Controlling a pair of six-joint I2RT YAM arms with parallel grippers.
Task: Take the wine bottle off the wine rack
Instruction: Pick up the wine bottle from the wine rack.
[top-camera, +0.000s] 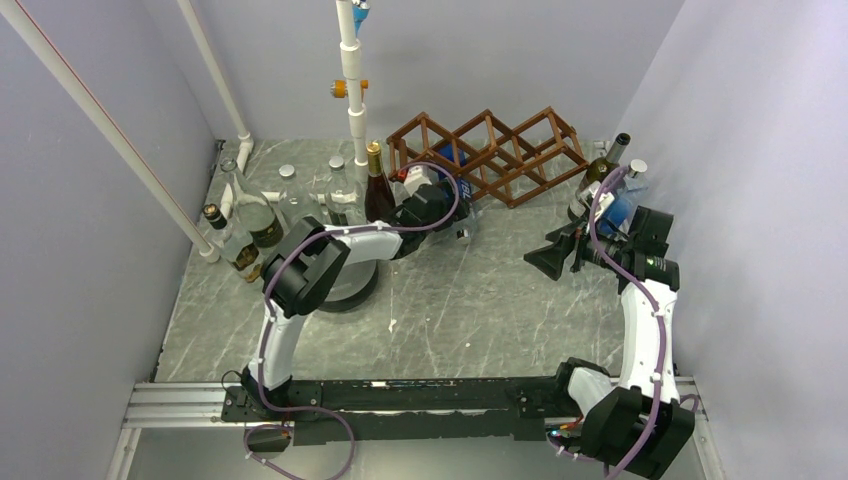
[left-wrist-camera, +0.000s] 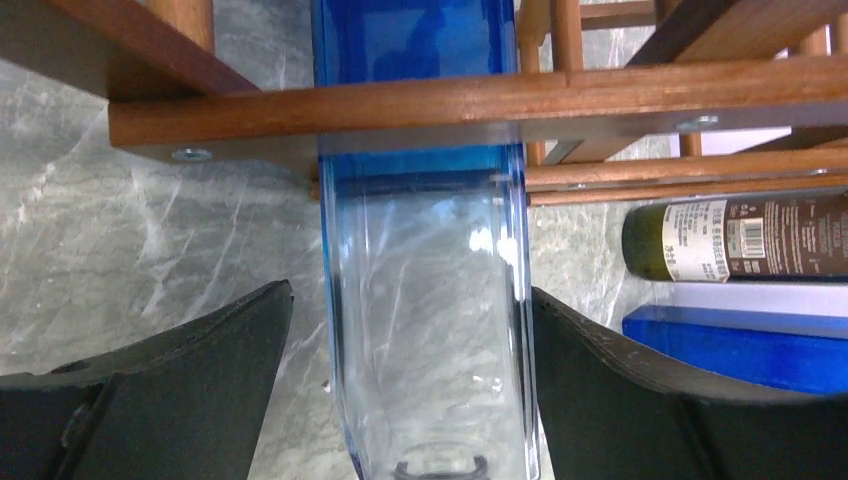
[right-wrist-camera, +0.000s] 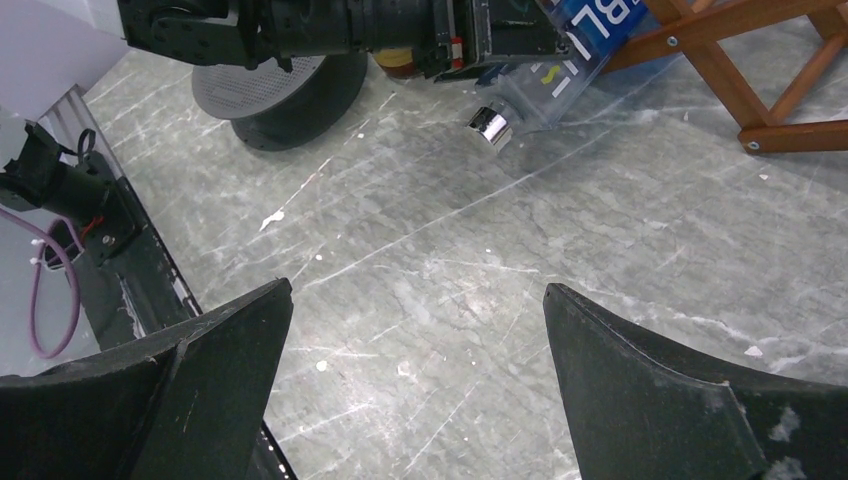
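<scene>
The brown wooden wine rack (top-camera: 490, 150) stands at the back of the table. A clear bottle with a blue upper part (left-wrist-camera: 430, 300) lies in its left cell, neck end toward me. My left gripper (left-wrist-camera: 410, 292) is open around the clear lower part of the bottle. The right finger (left-wrist-camera: 600, 370) touches the glass and the left finger (left-wrist-camera: 200, 370) stands a little off it. In the right wrist view the bottle (right-wrist-camera: 560, 60) with its silver cap sticks out of the rack (right-wrist-camera: 740, 70). My right gripper (right-wrist-camera: 417, 290) is open and empty above the bare table.
Several bottles (top-camera: 250, 215) stand at the back left by white pipes (top-camera: 352, 80). A dark bottle (top-camera: 378, 185) stands by a black round base (top-camera: 345, 280). A green bottle (top-camera: 600, 175) and a blue one (top-camera: 620, 205) stand at the right wall.
</scene>
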